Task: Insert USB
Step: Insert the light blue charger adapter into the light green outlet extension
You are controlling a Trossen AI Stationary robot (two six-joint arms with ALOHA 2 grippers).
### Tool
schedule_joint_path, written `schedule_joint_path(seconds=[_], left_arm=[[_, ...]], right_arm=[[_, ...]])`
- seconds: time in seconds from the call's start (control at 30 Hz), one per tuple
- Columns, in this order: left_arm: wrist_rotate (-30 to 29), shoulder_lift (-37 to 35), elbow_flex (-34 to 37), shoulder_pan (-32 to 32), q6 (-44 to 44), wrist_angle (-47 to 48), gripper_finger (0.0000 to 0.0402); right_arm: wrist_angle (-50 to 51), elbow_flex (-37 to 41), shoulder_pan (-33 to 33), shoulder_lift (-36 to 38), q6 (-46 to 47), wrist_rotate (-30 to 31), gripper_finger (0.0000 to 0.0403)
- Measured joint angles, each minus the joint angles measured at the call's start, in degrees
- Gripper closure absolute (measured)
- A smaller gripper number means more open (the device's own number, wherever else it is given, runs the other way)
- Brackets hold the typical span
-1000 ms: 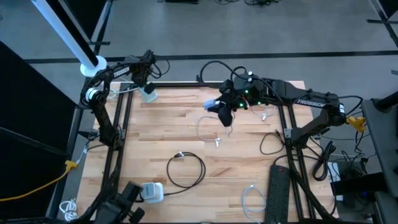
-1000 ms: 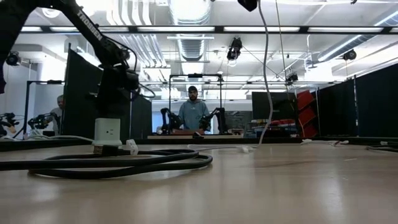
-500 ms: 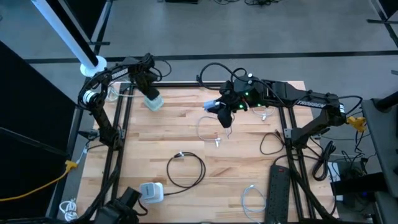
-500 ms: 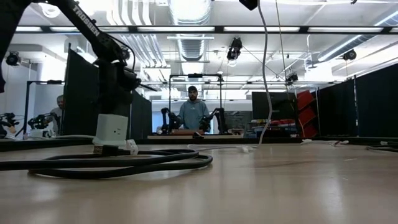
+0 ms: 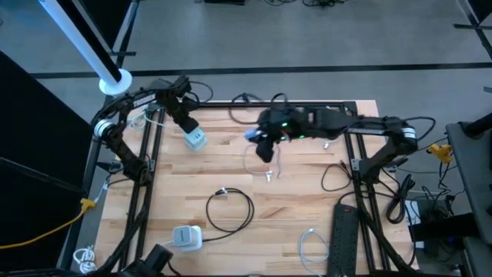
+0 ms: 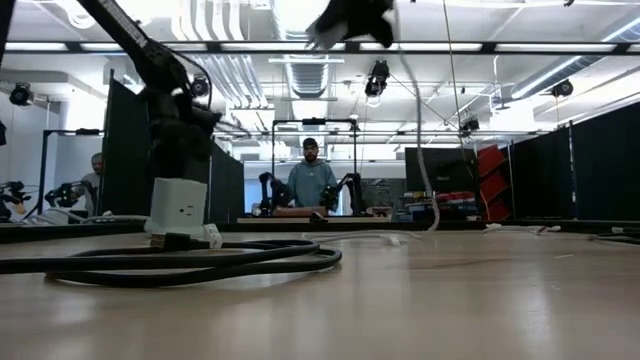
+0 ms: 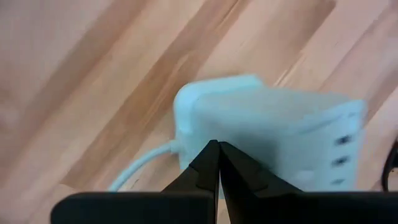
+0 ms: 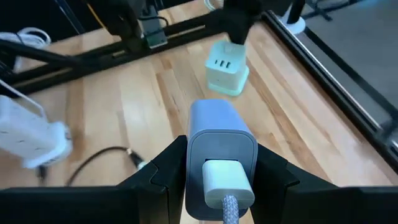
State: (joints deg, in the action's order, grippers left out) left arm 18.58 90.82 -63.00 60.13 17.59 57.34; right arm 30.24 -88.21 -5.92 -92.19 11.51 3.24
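Left hand (image 5: 183, 121), fingers pressed together, touches the top of the pale cube socket (image 5: 196, 139), which stands on the counter (image 5: 231, 173) near its far left corner; the cube's row of ports (image 7: 345, 160) shows on one side. Right hand (image 5: 265, 145), raised above the far middle of the counter, is clamped on a grey charger (image 8: 221, 146) with a white USB plug (image 8: 227, 177) seated in its end; a white cable (image 5: 277, 163) hangs from it to the wood. A black cable coil (image 5: 231, 209) lies at centre, a white adapter (image 5: 187, 236) at the near left, a black power strip (image 5: 344, 238) at the near right. A person (image 6: 311, 180) stands in the room behind.
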Motion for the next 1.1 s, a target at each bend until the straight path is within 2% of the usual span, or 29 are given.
schedule_joint_path(seconds=[0.13,0.3,0.57,0.67,0.83,0.93,1.1], left_arm=[[-2.88,-5.33,0.91,1.02,0.26,-1.68,0.0401],[-3.20,-9.19,3.94,1.75,-2.21,-0.41,0.0401],[-2.59,-15.38,14.46,1.86,-8.08,-6.85,0.0401],[-2.75,-17.78,16.61,1.86,-9.07,-9.12,0.0401],[-3.33,-19.71,17.15,1.82,-9.67,-10.20,0.0401],[-3.53,-19.70,17.21,1.82,-9.66,-10.30,0.0401],[-3.47,-19.69,17.33,1.82,-9.64,-10.42,0.0401]], right_arm=[[-14.81,3.35,0.05,-5.56,-3.81,-0.15,0.0287],[-29.59,4.88,0.03,-13.99,-6.89,0.05,0.0287],[-51.92,4.76,0.21,-28.73,-4.56,8.86,0.0287],[-56.60,3.87,0.40,-33.05,-4.02,13.16,0.0287],[-60.85,-0.23,0.38,-40.96,-4.79,13.49,0.0287],[-61.30,-4.32,0.40,-45.33,-6.57,14.56,0.0287],[-60.67,-10.09,0.35,-50.56,-7.57,19.74,0.0287]])
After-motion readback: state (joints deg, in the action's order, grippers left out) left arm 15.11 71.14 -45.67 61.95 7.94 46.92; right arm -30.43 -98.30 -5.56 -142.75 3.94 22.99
